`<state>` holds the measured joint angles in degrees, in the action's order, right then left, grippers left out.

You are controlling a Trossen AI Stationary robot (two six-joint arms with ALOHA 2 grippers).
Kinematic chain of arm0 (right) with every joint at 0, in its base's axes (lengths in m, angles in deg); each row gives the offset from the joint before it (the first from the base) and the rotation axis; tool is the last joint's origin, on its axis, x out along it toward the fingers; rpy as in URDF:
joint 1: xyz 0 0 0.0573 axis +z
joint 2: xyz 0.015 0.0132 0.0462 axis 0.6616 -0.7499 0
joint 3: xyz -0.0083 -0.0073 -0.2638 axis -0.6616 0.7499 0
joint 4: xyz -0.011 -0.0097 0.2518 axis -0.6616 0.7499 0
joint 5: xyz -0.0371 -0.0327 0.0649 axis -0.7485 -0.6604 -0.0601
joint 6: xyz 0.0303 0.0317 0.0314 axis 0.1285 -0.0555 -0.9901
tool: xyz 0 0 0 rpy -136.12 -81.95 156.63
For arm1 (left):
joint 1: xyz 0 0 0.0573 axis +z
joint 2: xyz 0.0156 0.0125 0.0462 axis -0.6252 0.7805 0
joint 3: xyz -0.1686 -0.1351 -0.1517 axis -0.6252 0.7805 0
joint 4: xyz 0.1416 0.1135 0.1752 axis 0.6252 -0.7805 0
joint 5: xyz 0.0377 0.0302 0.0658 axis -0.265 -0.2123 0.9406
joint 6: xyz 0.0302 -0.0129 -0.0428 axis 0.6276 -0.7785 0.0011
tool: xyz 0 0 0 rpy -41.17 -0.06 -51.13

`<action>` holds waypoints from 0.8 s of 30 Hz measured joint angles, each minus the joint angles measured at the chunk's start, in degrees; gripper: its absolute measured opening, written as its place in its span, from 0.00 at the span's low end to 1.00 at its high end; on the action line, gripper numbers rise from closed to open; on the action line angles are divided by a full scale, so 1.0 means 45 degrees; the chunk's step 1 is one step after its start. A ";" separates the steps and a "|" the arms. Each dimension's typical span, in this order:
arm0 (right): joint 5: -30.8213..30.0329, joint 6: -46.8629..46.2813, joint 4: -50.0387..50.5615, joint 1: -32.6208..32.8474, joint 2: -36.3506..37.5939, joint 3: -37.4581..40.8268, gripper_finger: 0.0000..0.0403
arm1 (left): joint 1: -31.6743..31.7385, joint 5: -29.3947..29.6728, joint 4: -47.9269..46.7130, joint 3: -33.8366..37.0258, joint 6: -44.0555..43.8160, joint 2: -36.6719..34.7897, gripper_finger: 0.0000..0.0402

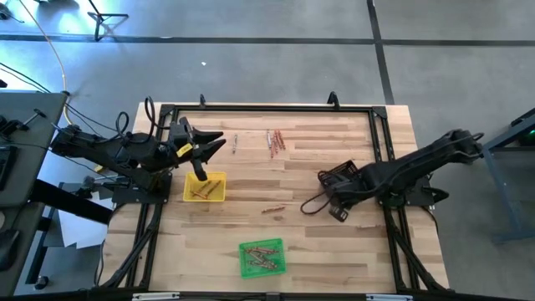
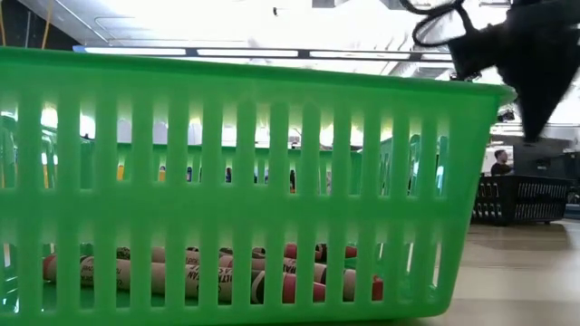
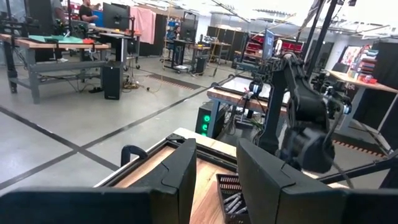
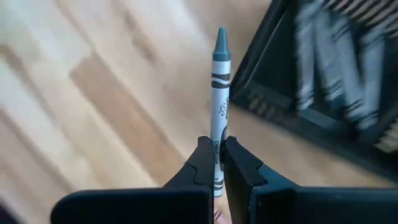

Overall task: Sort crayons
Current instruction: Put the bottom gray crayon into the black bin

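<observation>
Three small square slotted plastic trays already hold sorted crayons: the yellow tray [image 1: 205, 187] at nine o'clock on the pale wooden table [image 1: 334, 242] has reddish-orange sticks, the green tray [image 1: 262, 257] at six o'clock has brownish ones, and the black tray [image 1: 341, 177], toward three o'clock, shows pale sticks in the left wrist view.

The right gripper [image 4: 218, 163] is pinched on a grey paper-wrapped crayon [image 4: 219, 93], tip pointing away from the fingers, with the black tray's wall just beside it; dropping it there looks like the step in hand.

The left gripper [image 1: 219, 143] hovers at the yellow tray's twelve o'clock side, fingers [image 3: 186, 171] spread and empty.

Left to sort: a small reddish cluster [image 1: 275, 140] at twelve o'clock, two thin pale sticks, one beside it and one further left, and one reddish-brown crayon [image 1: 273, 209] near the centre. I judge the sort well past halfway.
</observation>
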<state>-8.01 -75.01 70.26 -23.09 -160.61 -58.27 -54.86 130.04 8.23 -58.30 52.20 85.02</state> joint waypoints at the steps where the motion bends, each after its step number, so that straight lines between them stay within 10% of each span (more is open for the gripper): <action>1: -0.0602 0.0082 0.0212 -0.0014 0.0045 -0.0159 0.01 | 0.0005 -0.0005 -0.0010 0.0000 0.0000 0.0000 0.25; 9: -0.6533 -0.2613 0.1168 -0.0993 0.0053 0.0121 0.01 | -0.0005 -0.0321 -0.0024 0.0000 -0.0007 0.0000 0.25; 24: -0.6041 -0.6554 -0.0368 -0.0930 0.0048 0.2567 0.01 | -0.0589 -0.1137 -0.0054 0.0000 -0.0346 0.0000 0.25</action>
<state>-35.20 -104.51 68.61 -27.28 -160.39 -46.71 -57.51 124.92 7.99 -58.30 50.64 85.02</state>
